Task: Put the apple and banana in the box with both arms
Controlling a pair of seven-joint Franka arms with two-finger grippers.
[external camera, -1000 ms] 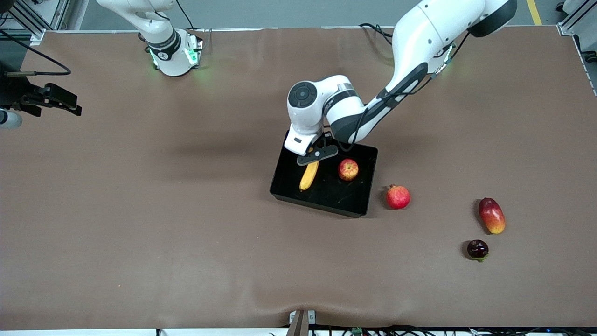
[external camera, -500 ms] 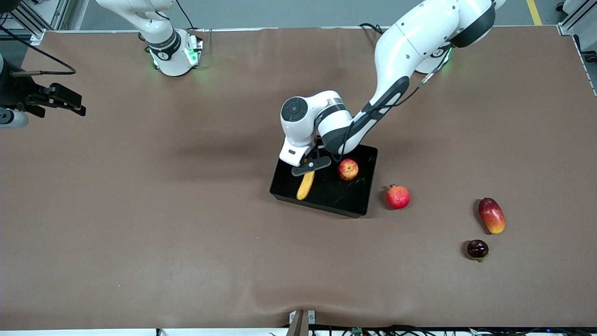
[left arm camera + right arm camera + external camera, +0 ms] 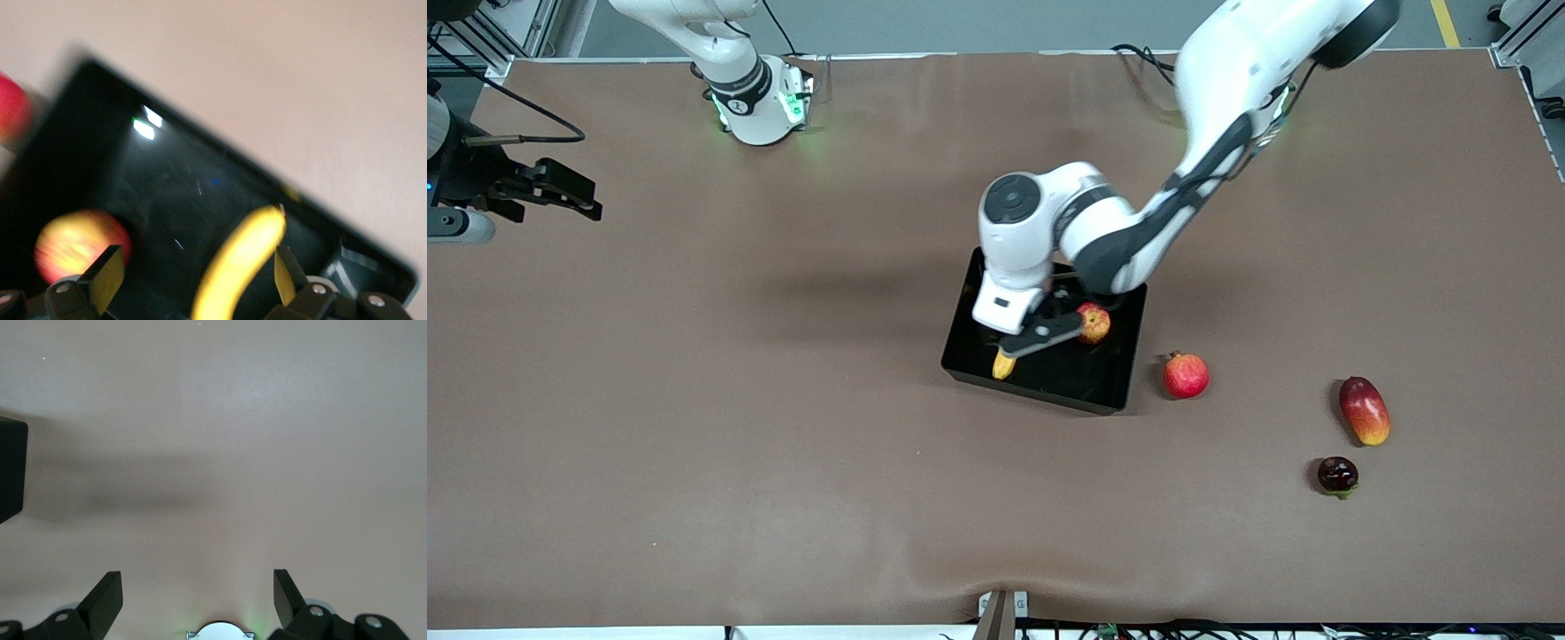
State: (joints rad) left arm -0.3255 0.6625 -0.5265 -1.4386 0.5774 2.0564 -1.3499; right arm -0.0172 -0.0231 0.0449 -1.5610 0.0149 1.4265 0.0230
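A black box [image 3: 1116, 360] sat near the middle of a brown table [image 3: 783, 444]. Inside it lay an apple [image 3: 1095, 323] and a banana [image 3: 1005, 364], the banana toward the right arm's end of the box and mostly hidden under the left arm. The left gripper [image 3: 1040, 336] hung low over the box, fingers [image 3: 107, 279] spread wide with the banana lying loose below them, touching neither. The right gripper [image 3: 560, 191] waited over bare table at the right arm's end, fingers wide apart and empty. Three other fruits sat outside the box: a red pomegranate [image 3: 1185, 374] just beside it, a mango [image 3: 1364, 410] and a dark plum [image 3: 1337, 475] well apart.
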